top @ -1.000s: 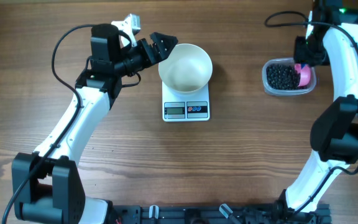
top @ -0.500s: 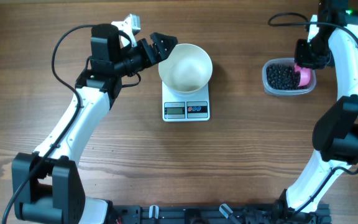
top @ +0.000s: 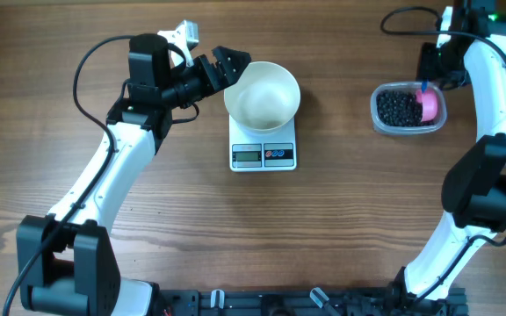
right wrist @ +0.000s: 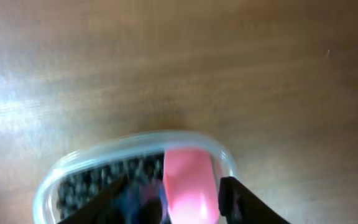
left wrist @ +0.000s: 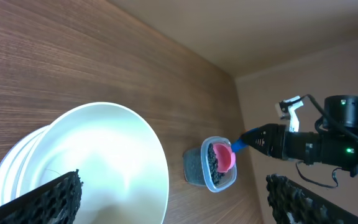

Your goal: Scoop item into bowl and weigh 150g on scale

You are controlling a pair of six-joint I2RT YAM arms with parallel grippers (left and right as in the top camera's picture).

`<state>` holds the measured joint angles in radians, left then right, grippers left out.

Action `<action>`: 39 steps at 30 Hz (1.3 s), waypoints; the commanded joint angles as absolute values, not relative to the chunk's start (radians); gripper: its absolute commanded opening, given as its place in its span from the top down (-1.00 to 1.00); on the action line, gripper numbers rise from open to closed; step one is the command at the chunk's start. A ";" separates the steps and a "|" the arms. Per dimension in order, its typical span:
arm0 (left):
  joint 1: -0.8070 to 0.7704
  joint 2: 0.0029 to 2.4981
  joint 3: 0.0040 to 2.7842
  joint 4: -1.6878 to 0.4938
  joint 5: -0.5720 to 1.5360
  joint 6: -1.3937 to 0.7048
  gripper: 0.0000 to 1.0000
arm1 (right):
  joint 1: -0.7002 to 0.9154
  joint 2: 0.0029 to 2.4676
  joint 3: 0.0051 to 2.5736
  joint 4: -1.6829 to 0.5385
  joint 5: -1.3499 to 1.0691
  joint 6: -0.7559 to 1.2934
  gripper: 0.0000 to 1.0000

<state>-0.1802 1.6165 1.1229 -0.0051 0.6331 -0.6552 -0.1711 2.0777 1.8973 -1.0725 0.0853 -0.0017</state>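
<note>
The right pincer [right wrist: 179,200] straddles the scoop [right wrist: 188,180], grip not yet closed; it should clamp the handle [left wrist: 240,147] between its fingers squarely. Left pincer [left wrist: 179,199] gapes.

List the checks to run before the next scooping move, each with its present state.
1. Bowl seated on scale: ok.
2. Bowl holds no beans yet: ok.
3. Pink scoop lies in the tub on the beans: ok.
4. Right end effector at the scoop's blue handle, grip closed on it: not yet.
5. Left end effector open at the bowl: ok.
6. Scale display zeroed: cannot tell, too small.
</note>
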 commanded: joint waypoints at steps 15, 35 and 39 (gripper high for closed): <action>-0.173 1.603 1.127 -0.005 0.638 -0.632 -1.00 | -0.168 2.057 1.868 -1.232 0.194 0.003 0.91; -0.173 1.603 1.127 -0.005 0.638 -0.632 -1.00 | -0.168 2.058 1.850 -1.235 0.179 0.052 0.19; -0.173 1.603 1.127 -0.005 0.638 -0.632 -1.00 | -0.168 2.058 1.850 -1.277 0.127 0.082 0.08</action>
